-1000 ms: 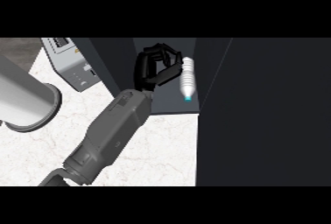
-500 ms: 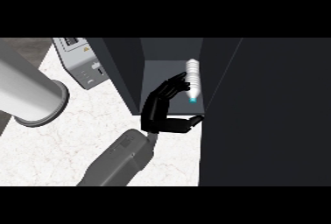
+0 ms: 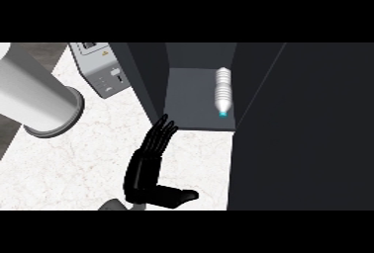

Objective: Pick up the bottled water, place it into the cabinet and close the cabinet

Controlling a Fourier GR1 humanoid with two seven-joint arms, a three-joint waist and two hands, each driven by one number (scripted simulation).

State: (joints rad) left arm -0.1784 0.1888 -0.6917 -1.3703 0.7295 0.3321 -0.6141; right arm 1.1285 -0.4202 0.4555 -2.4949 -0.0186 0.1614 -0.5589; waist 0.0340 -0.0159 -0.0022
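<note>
The bottled water (image 3: 223,91) lies on its side on the dark cabinet's shelf (image 3: 188,106), against the right inner wall, its blue cap toward the front edge. My left hand (image 3: 150,168) is outside the cabinet, over the white counter just in front of the shelf's left corner. It is open, with straight fingers pointing up toward the cabinet and the thumb stuck out to the right, and it holds nothing. The bottle is well apart from it. The right hand shows nowhere.
The open cabinet door (image 3: 306,123) fills the right side as a broad dark panel. A small grey appliance (image 3: 102,69) stands left of the cabinet's side wall. A big grey cylinder (image 3: 36,99) takes up the left edge over the marble counter (image 3: 87,158).
My left hand has let go of the bottle and pulled back out of the cabinet toward the lower edge, its fingers straightening. The bottle stays lying on the shelf.
</note>
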